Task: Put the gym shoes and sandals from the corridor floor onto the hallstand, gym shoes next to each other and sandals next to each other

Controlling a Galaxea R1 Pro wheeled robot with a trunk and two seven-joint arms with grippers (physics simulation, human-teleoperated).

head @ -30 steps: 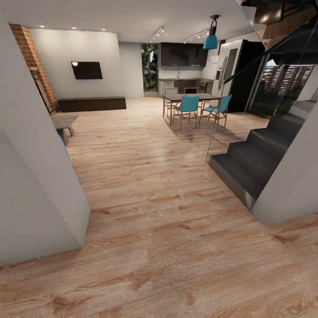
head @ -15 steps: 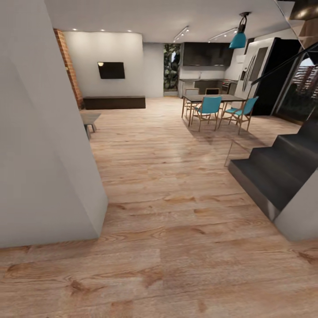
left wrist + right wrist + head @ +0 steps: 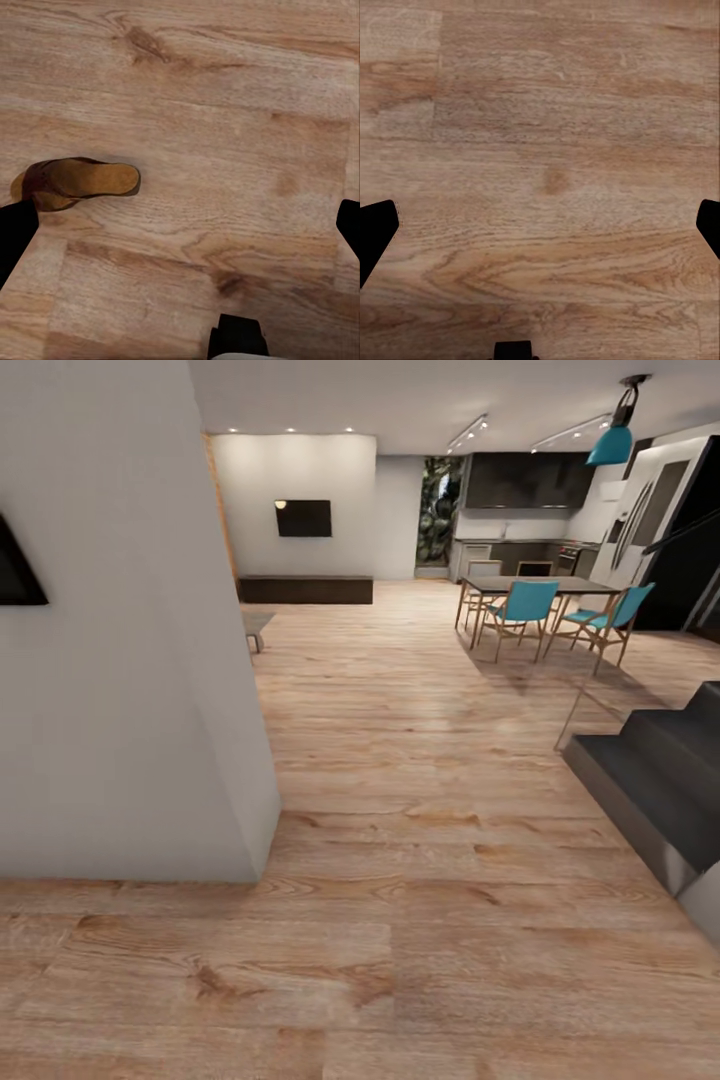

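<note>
Hanging wide open, both grippers [image 3: 180,225] [image 3: 540,225] empty; sandal [image 3: 79,182] on floor [image 3: 225,112] beneath left.

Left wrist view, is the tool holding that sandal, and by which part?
Nothing is held. The left tool is open, fingers spread wide, and the sandal lies on the corridor floor.

No text, label, brand or number can be read on any surface here (walls, floor and furniture carry no legible writing at all).

Bright, even render; ceiling spotlights [image 3: 290,430] glow, soft shadows, edges stretched and slightly blurred.
</note>
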